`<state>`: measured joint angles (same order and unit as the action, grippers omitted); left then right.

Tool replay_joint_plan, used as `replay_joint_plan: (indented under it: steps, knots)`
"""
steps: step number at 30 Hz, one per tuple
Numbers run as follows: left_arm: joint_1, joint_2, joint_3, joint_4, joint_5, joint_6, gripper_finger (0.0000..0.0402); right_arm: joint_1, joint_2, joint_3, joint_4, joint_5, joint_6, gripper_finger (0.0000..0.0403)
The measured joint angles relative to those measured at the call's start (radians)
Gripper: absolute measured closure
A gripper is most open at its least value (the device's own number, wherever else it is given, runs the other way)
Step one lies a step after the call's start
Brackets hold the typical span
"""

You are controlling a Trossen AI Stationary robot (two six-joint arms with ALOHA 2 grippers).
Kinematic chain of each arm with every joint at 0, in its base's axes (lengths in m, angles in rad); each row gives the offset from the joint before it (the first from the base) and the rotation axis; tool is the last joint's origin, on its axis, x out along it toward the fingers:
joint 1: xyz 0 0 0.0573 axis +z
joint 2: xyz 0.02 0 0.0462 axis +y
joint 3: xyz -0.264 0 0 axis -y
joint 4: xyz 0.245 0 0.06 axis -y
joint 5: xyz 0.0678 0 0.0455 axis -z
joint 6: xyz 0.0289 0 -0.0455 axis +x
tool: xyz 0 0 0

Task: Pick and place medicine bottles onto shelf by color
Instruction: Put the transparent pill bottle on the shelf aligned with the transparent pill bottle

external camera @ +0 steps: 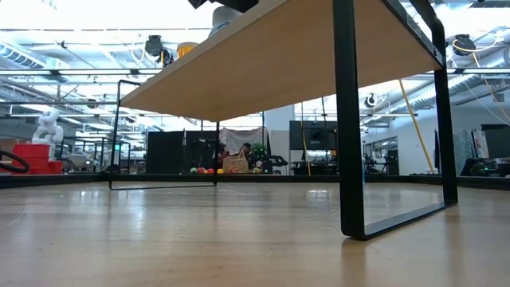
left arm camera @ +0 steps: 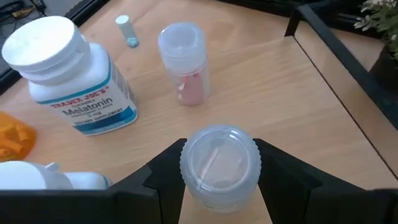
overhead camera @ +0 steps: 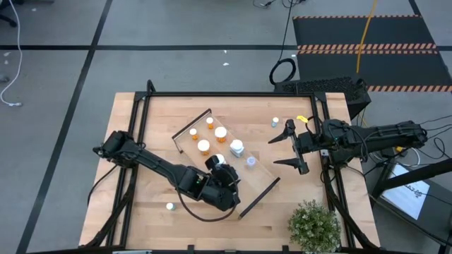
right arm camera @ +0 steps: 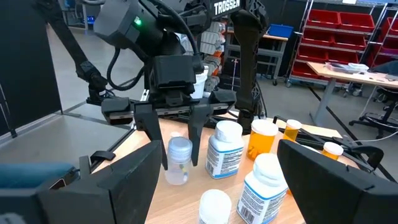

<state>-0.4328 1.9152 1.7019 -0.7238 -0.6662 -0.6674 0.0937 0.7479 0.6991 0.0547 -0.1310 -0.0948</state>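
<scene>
Gripping one clear bottle (left arm camera: 219, 163), left gripper (left arm camera: 217, 180) joins seven bottles on shelf (overhead camera: 258, 194).

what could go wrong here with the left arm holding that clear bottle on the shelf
1. The left end effector grips the clear bottle close to the Melatonin bottle and a second clear bottle; a sideways move could topple either.
2. The right end effector waits open near the shelf; the arms might crowd each other.
</scene>
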Motion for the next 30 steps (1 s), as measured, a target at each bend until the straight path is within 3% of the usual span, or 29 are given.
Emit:
replay_joint_plan:
  steps: [8, 20, 30]
  knots:
    - [0.001, -0.001, -0.044, 0.017, -0.006, -0.015, 0.0232, 0.000, 0.000, 0.000, 0.000, 0.000, 0.000, 0.0090]
    - [0.001, -0.002, -0.071, 0.038, 0.008, -0.020, 0.0184, 0.000, 0.000, 0.000, 0.000, 0.000, 0.000, 0.0090]
    - [0.001, -0.002, -0.071, 0.042, 0.003, -0.026, 0.0172, 0.000, 0.000, 0.000, 0.000, 0.000, 0.000, 0.0090]
